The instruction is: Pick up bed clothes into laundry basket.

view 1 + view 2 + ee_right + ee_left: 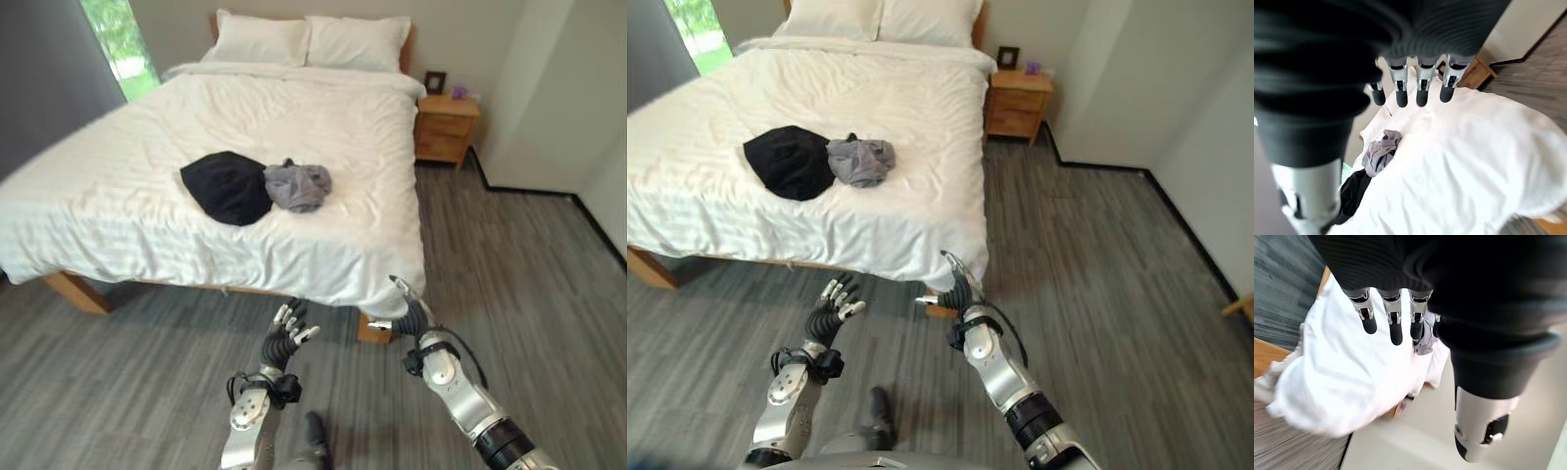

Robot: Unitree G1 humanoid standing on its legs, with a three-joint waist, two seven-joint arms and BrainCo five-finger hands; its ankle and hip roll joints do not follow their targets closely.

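Bed clothes, a black garment [227, 186] touching a crumpled grey garment [298, 185], lay at centre frame on the white bed [118, 196], well apart from both hands at the bottom of the frame. The left hand [288, 333] and right hand [411, 313] hovered over the grey floor [509, 264] beyond the bed's near edge, fingers spread and relaxed, holding nothing. A wooden nightstand [446, 127] stood upper right; no legible writing showed.
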